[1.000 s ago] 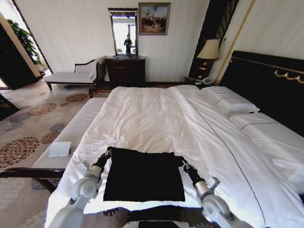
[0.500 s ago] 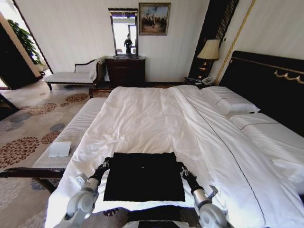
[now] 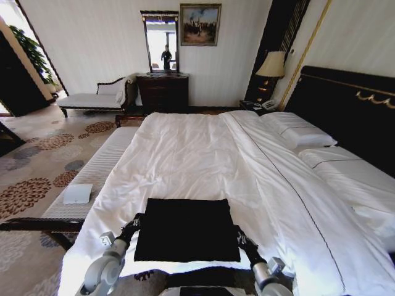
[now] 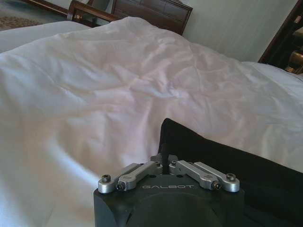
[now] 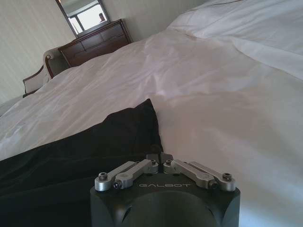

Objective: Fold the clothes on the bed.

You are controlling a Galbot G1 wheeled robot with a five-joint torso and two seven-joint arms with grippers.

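The clothes (image 3: 185, 231), a black T-shirt lying in a rectangle, sit on the white duvet of the bed (image 3: 185, 148) at its near side edge. My left gripper (image 3: 134, 221) is at the shirt's left side, and the right gripper (image 3: 237, 231) is at its right side. In the left wrist view the gripper (image 4: 164, 158) is shut, with the black cloth (image 4: 227, 165) rising in a fold just beyond its tips. The right wrist view shows the same: the gripper (image 5: 159, 157) is shut at the edge of the cloth (image 5: 71, 156). No lettering shows on the shirt.
A long white-cushioned bench (image 3: 92, 172) runs along the bed's left side with a white pad (image 3: 78, 193) on it. Pillows (image 3: 296, 129) and the dark headboard (image 3: 345, 105) are at the right. A dresser with mirror (image 3: 162, 92) stands at the far wall.
Both grippers have drawn back toward me along the shirt's sides. The shirt's far edge has come slightly nearer, and its near edge stays put.
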